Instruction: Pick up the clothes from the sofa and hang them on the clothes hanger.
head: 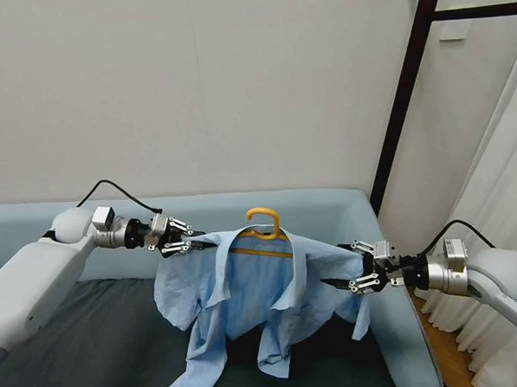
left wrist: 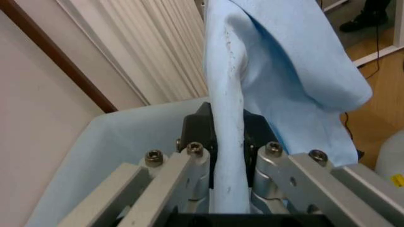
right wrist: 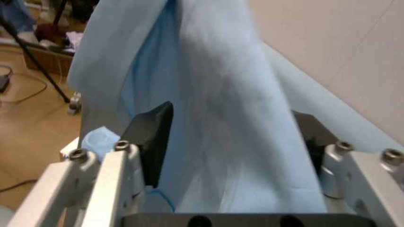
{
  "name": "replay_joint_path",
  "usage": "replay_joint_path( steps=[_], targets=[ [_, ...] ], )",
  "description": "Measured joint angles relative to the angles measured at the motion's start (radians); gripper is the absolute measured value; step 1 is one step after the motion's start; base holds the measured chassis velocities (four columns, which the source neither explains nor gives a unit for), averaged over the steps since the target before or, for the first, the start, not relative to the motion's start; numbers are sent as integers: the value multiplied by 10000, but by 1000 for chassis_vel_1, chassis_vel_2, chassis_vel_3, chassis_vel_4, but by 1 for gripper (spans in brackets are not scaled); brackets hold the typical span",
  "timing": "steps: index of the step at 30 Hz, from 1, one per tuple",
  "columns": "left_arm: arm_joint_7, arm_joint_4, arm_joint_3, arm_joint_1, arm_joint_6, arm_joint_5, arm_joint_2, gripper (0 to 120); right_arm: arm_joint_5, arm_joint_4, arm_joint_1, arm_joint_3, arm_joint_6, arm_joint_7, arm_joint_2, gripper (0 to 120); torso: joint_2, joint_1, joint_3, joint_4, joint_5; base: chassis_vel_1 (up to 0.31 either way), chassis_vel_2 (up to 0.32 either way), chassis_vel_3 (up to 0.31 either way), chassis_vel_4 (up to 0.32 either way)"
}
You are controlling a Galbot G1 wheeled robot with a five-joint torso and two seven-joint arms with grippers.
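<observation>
— Pale blue fabric covers the sofa (head: pixel 86 220), doesn't it? What else is in the room?

— Yes, with a dark seat cushion (head: pixel 84 341). A plain light wall (head: pixel 192 84) rises behind it. A dark wooden clothes stand (head: pixel 405 90) leans up on the right, next to a white curtain (head: pixel 501 189), with a strip of wood floor (head: pixel 445 353) below.

— And the garment?

— A light blue shirt (head: pixel 247 298) sits on a yellow hanger (head: pixel 264 217), spread out above the seat between the two arms, well apart from the stand.

— How are the arms set?

— The left arm reaches in low from the left, and the left gripper (head: pixel 187 239) meets the shirt's shoulder on that side. In its wrist view the jaws are pressed tight on a narrow fold of cloth (left wrist: pixel 227 118). The right arm stretches in from the right, and the right gripper (head: pixel 336 266) is at the other shoulder. Its jaws stand wider, open around the shirt's cloth, which lies loosely between the black pads (right wrist: pixel 154 137).

— Anything you can't make out?

— The hanger's arms lie mostly under the collar, so only the hook and a short piece of bar show. The stand is cut off at the top. I can't tell whether the shirt's lower hem touches the cushion.
</observation>
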Motion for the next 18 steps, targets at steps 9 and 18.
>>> replay_joint_path(
  steps=[9, 18],
  targets=[
    [90, -411, 36, 315, 76, 52, 175, 7, 450, 39, 7, 32, 298, -410, 88, 25, 0, 0, 0, 0, -2, 0, 0, 0, 0],
    [-48, -614, -147, 423, 89, -23, 409, 7, 411, 237, -43, 157, 324, -802, 6, 7, 0, 0, 0, -1, -1, 0, 0, 0, 0]
  ],
)
